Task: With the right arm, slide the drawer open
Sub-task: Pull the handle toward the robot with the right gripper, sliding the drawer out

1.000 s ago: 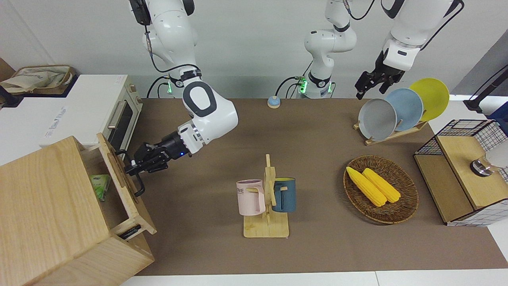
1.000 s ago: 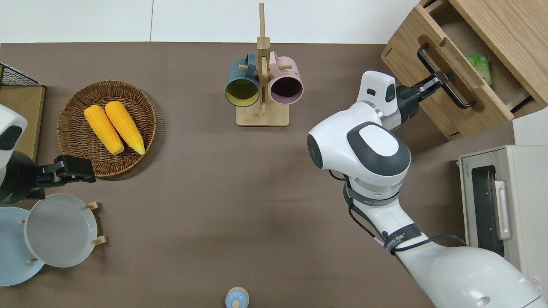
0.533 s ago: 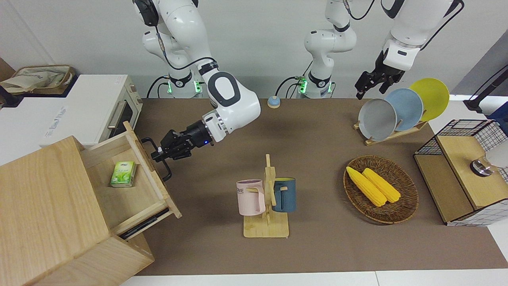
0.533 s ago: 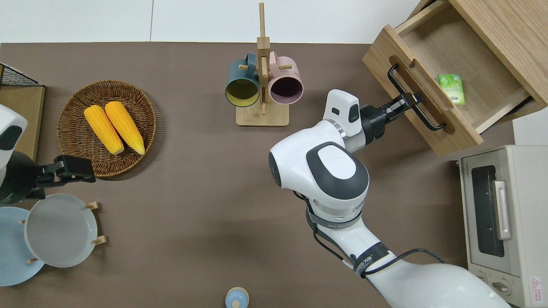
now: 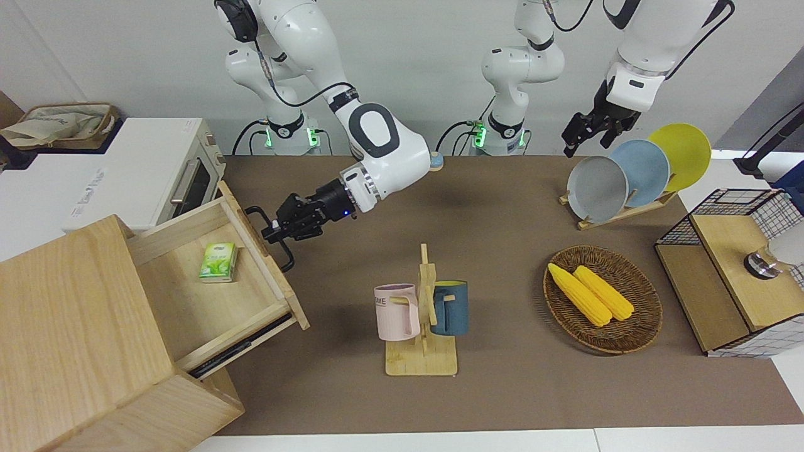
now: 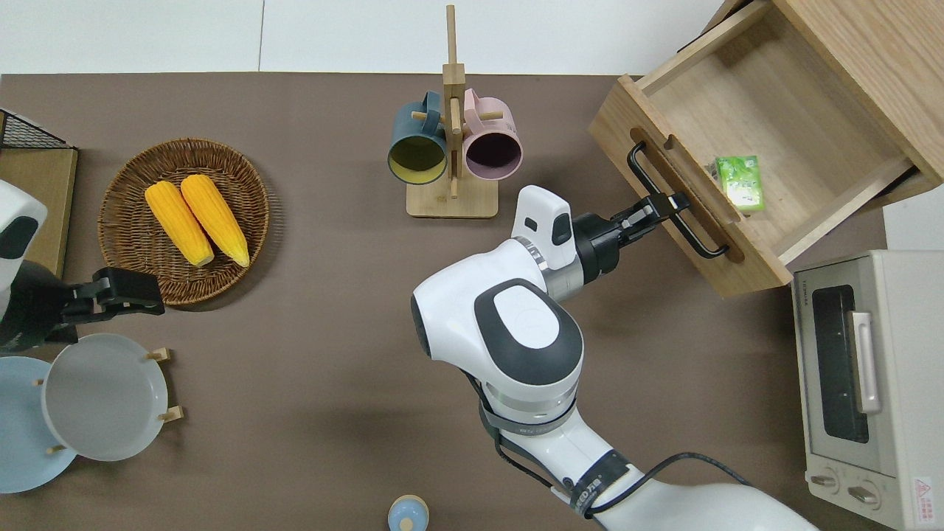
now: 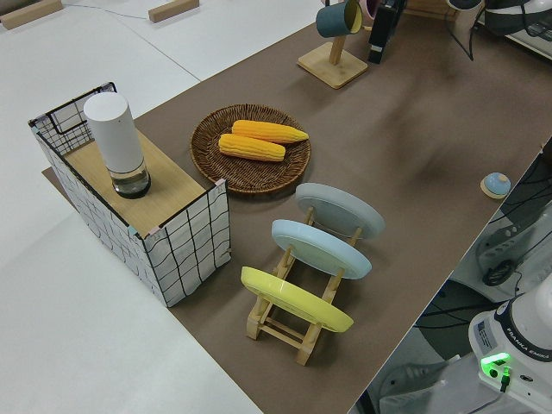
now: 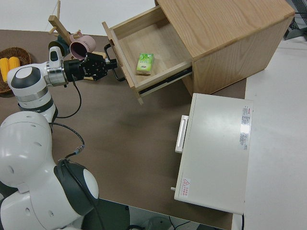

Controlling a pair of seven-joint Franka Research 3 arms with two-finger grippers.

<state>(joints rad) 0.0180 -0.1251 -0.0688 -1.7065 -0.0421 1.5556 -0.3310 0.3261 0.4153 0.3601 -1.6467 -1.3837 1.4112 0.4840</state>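
Note:
The light-wood drawer (image 5: 188,301) stands pulled far out of the pale wooden cabinet (image 5: 75,326) at the right arm's end of the table. A small green packet (image 6: 740,182) lies on the drawer's floor (image 6: 782,118). My right gripper (image 6: 667,206) is shut on the black bar handle (image 6: 649,173) at about its middle, with the blue-lit wrist stretched toward it. The right side view shows the same grip (image 8: 112,67) on the drawer front (image 8: 125,67). My left arm is parked, its gripper (image 5: 581,135) open.
A wooden mug rack (image 6: 451,147) with a pink and a blue mug stands close to the right forearm. The white toaster oven (image 6: 863,369) sits nearer to the robots than the cabinet. A corn basket (image 5: 603,298), a plate rack (image 5: 619,176) and a wire cabinet (image 5: 735,270) occupy the left arm's end.
My right gripper has pulled the handle toward the middle of the table. The drawer has slid much farther out, uncovering the whole green packet. The left arm has not moved.

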